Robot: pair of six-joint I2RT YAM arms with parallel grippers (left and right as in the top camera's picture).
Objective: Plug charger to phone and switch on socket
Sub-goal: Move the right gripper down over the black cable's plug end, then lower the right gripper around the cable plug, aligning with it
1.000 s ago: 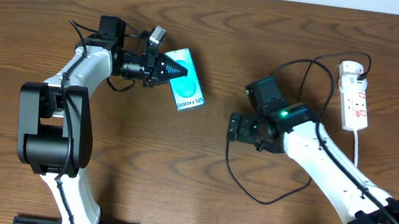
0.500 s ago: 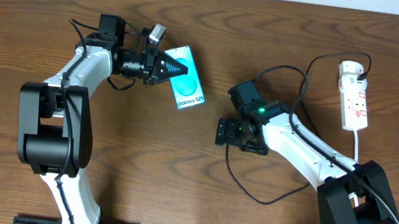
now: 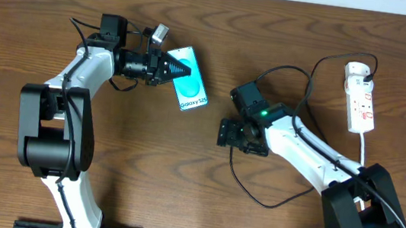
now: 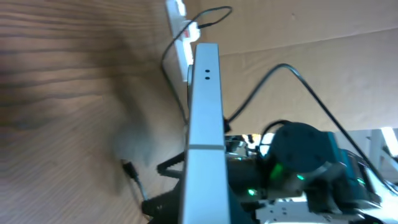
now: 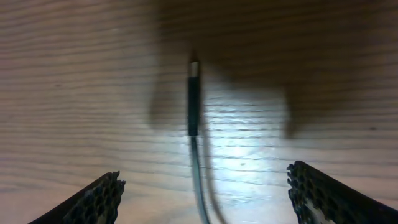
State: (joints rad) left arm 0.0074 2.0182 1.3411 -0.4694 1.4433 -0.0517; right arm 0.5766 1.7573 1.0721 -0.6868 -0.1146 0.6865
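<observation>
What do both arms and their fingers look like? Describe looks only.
The left arm and right arm have white links, black joints and thin black cables. A green light glows near the right wrist. The right fingers are black and honeycomb-textured; the left fingers are black and tapered.

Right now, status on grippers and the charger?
Left gripper shut on phone. Right gripper open, straddling charger plug lying loose on table. Nothing blocking it.

Table (image 3: 289, 32) grained wood, faint sheen; phone (image 4: 204, 124) edge smooth metal.

Wooden table (image 3: 180, 180) beneath charger (image 5: 193, 106) and socket (image 3: 361, 97)
</observation>
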